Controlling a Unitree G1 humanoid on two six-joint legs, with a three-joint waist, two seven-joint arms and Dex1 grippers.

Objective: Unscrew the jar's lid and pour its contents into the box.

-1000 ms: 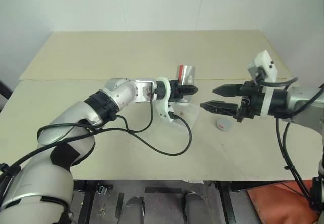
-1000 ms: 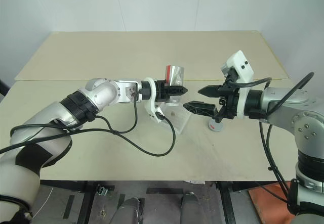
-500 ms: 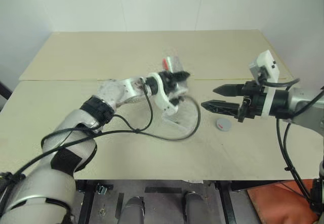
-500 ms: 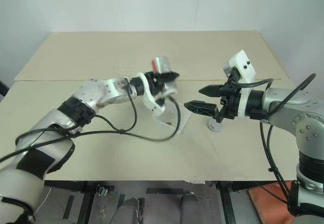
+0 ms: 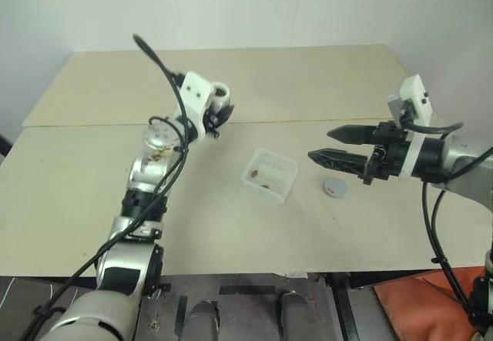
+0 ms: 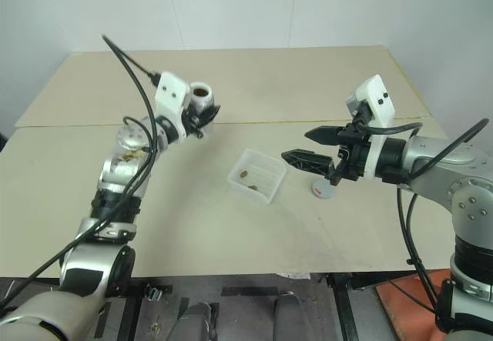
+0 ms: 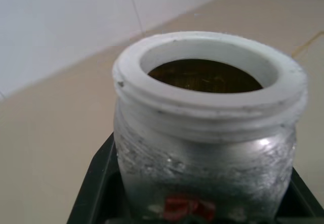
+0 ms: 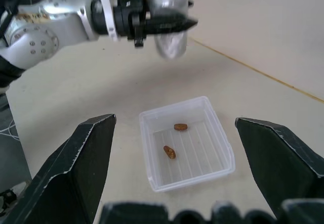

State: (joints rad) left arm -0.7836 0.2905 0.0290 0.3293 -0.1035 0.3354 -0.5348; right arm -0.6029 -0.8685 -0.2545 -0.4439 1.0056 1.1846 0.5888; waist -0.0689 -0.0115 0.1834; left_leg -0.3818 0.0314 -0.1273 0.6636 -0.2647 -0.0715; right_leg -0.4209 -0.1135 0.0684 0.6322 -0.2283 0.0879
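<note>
pour looks done, jar upright again

the left claw [image 6: 202, 115] is clamped on the jar [image 6: 201, 92], held upright and open-mouthed above the desk [image 6: 308, 71], at about 10 o'clock from the box [image 6: 256, 175]. two brown bits [image 8: 172, 140] lie in the box; whether more stay in the jar is hard to tell. i judge the pouring step is at or near its end; next the jar wants setting down, or tipping again. the lid [image 5: 335, 188] lies at 3 o'clock of the box, under the right claw [image 5: 323, 145], spread wide and empty. the jar's red label cannot be read.
</note>
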